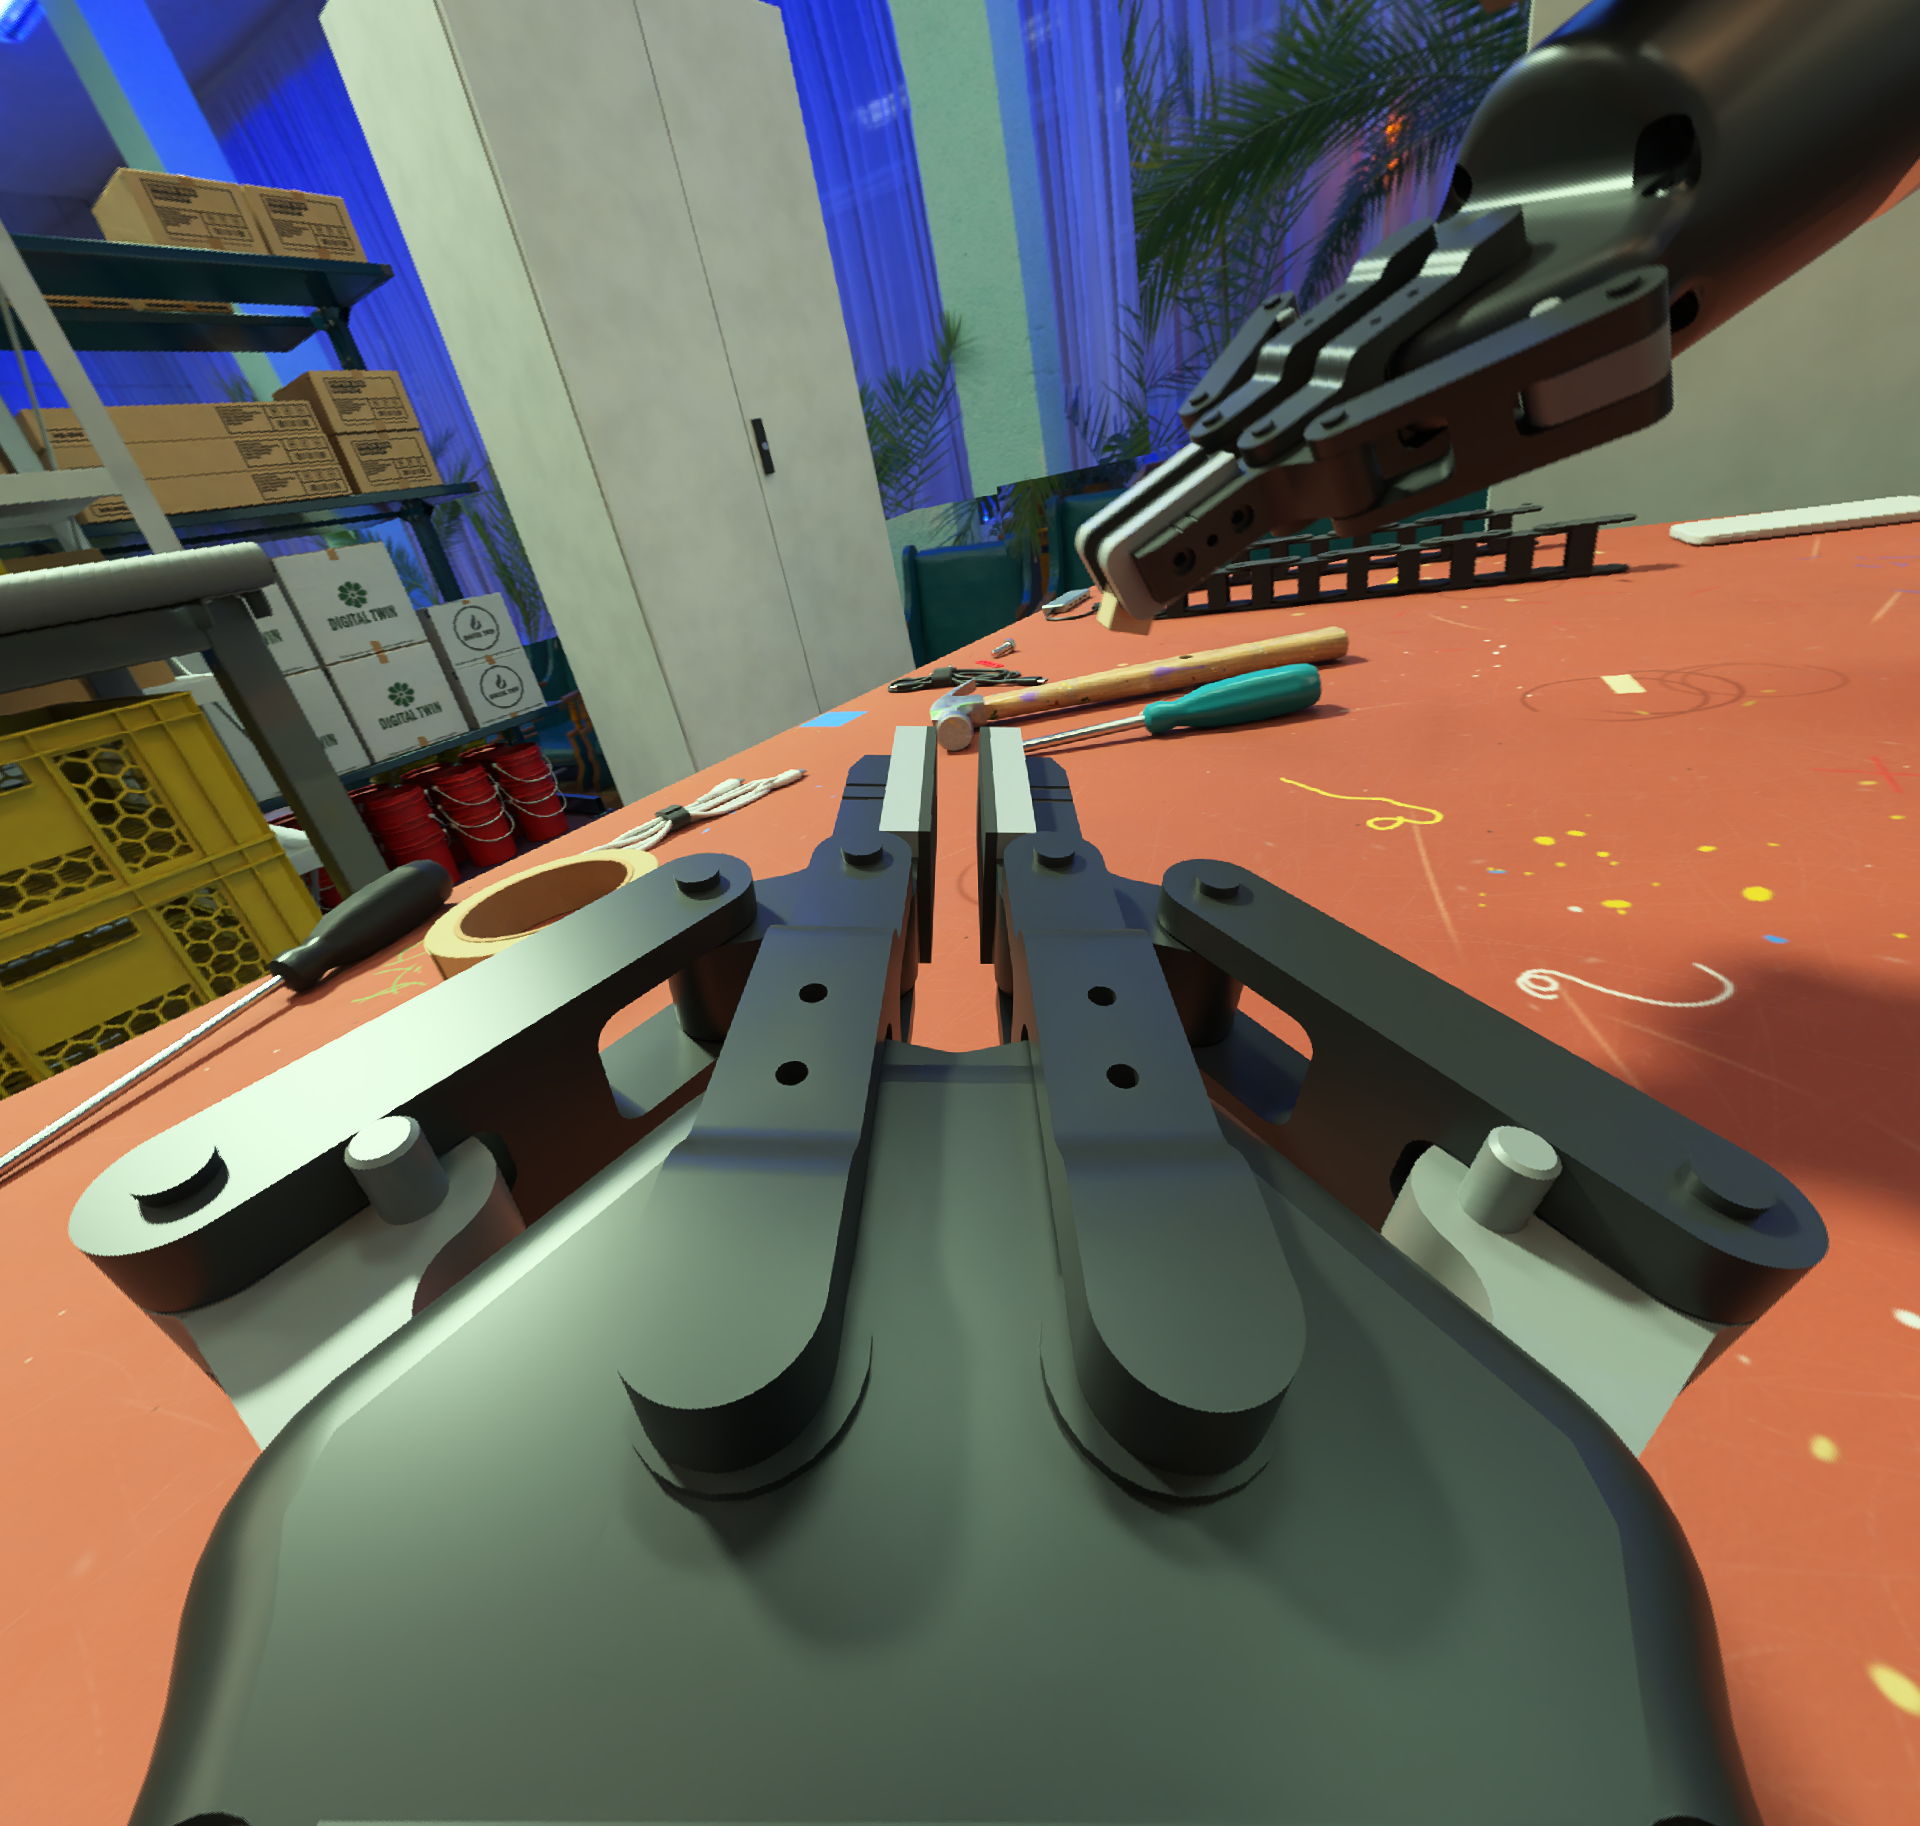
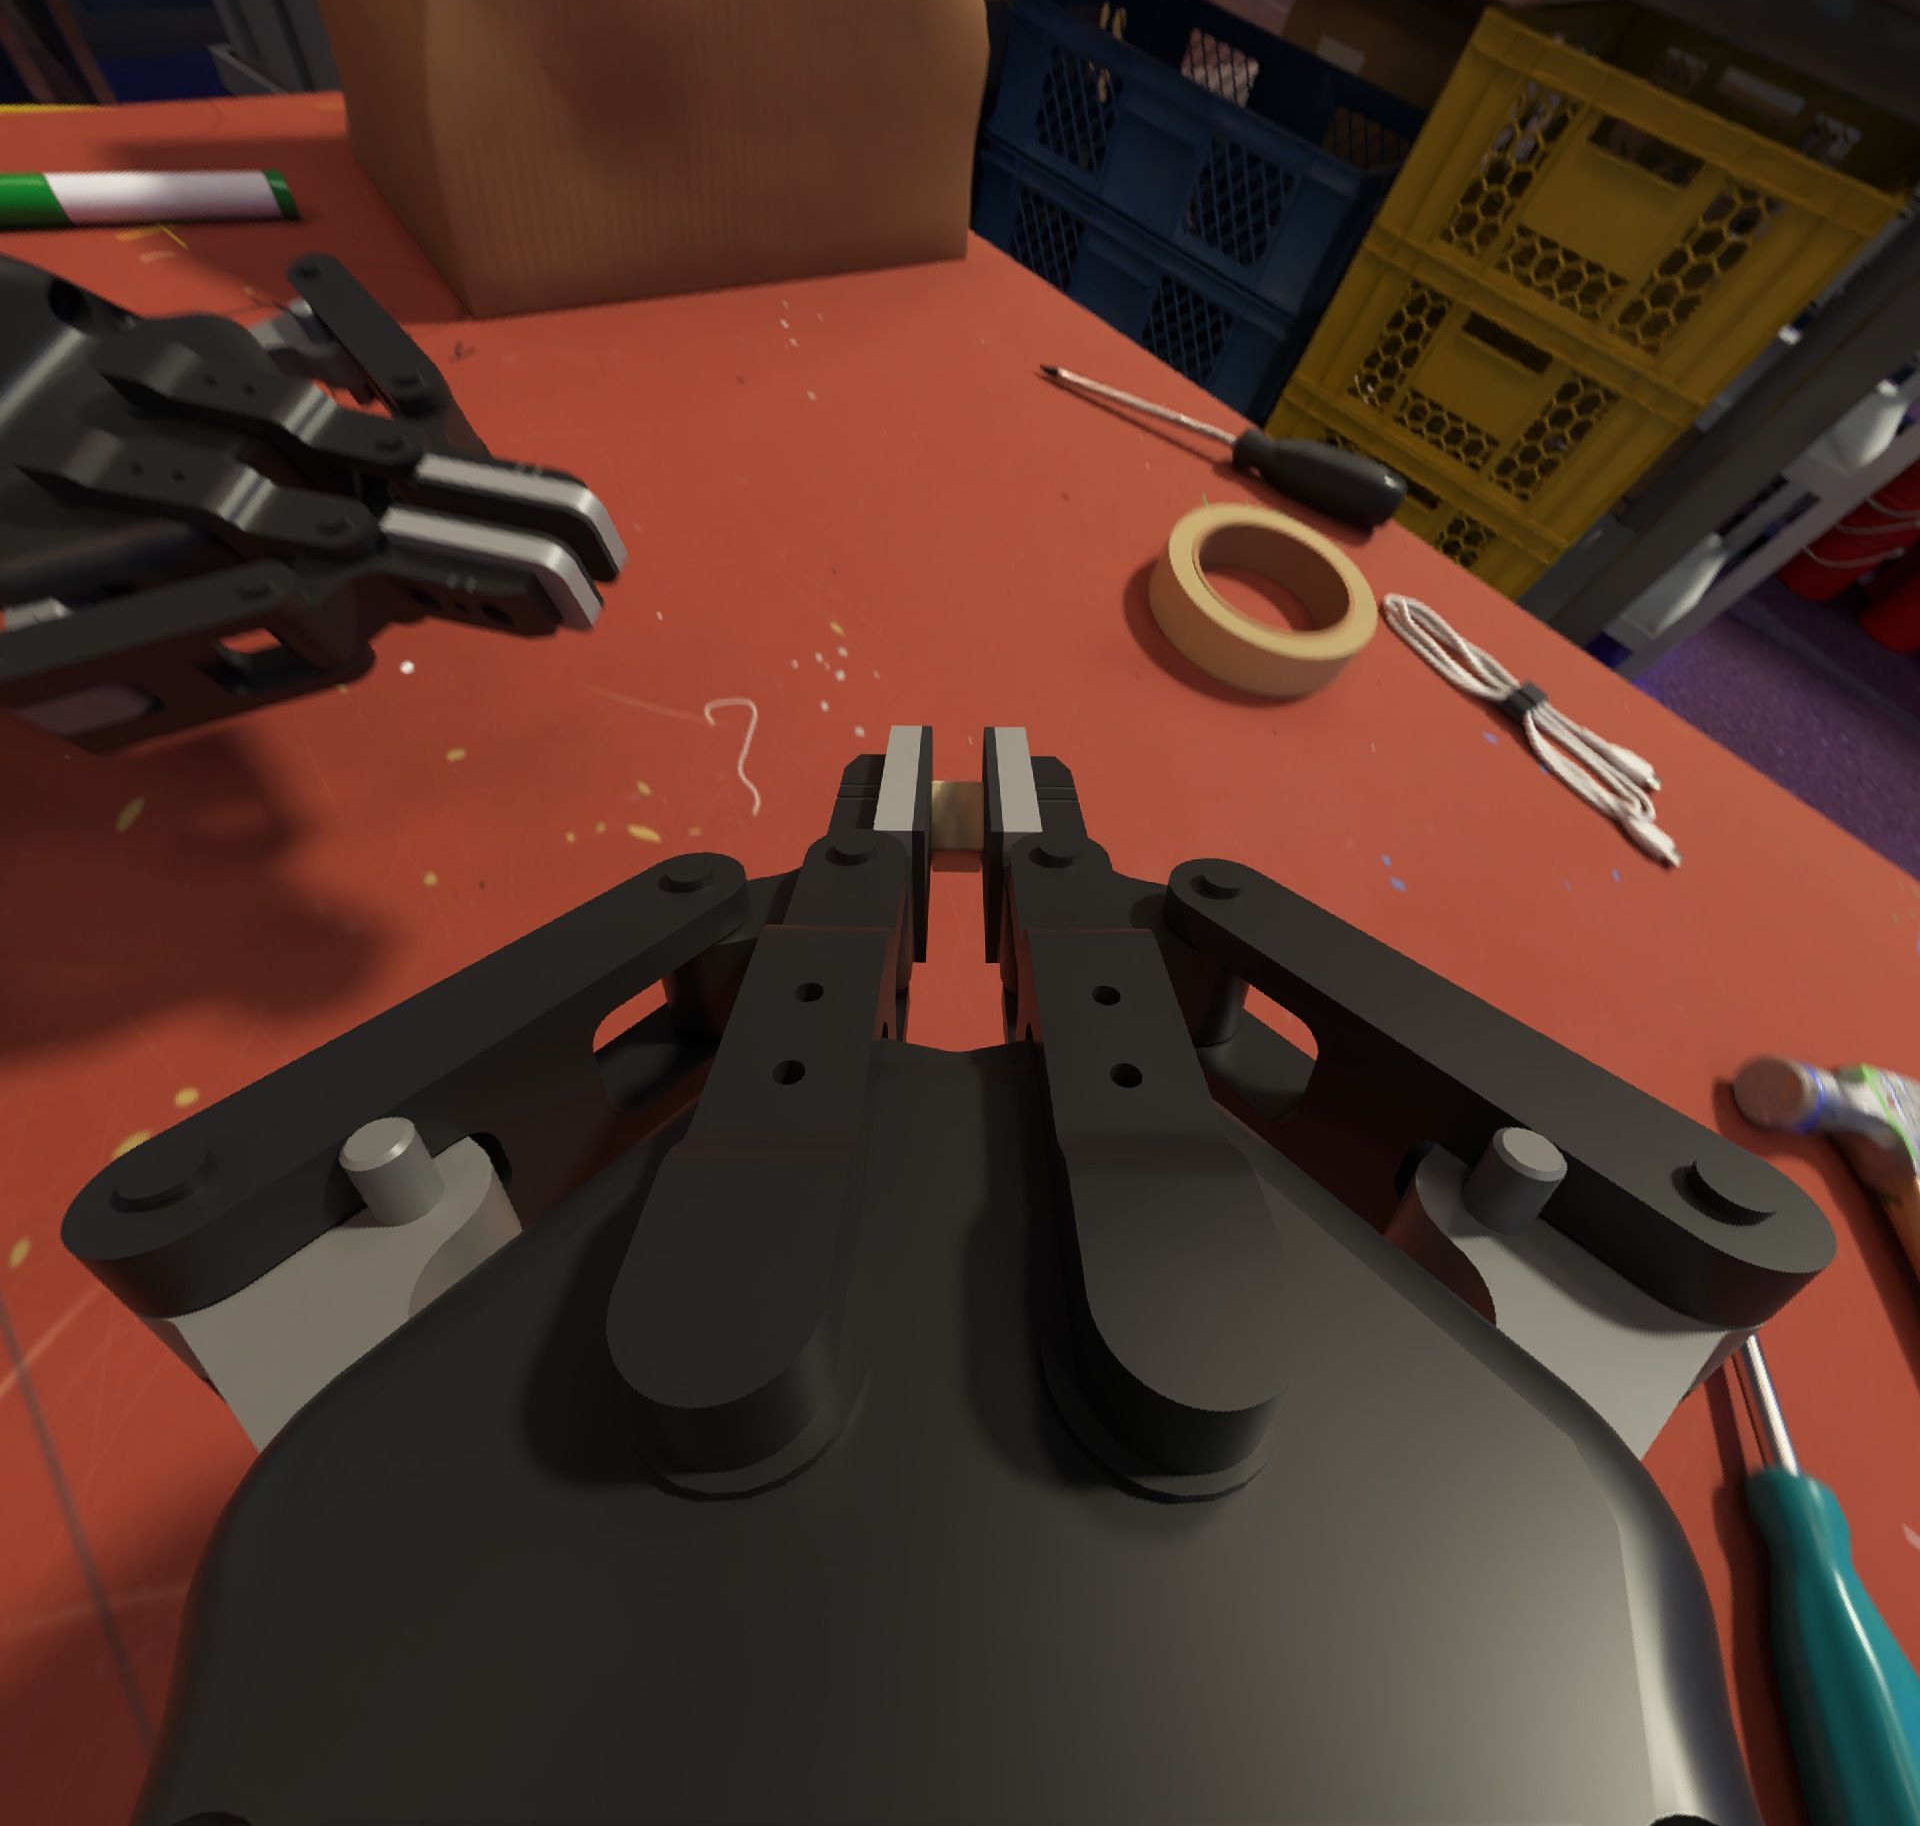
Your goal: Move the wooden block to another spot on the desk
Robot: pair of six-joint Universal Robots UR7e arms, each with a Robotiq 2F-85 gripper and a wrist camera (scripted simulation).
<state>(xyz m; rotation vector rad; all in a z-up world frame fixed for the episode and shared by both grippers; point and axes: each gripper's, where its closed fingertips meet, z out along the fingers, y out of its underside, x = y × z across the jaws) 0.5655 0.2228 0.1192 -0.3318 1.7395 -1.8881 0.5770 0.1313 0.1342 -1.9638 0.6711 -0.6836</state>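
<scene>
A small pale wooden block sits clamped between the pads of my right gripper, which is shut on it. In the left wrist view the right gripper hangs tilted a little above the orange desk, with the block poking out under its fingertips. My left gripper is low over the desk, its fingers drawn close with only a narrow slit and nothing between them. It also shows at the left of the right wrist view.
A hammer, a teal screwdriver and a black cable chain lie beyond the left gripper. A tape roll, a black screwdriver, a white cable and a cardboard box lie near the desk's edge.
</scene>
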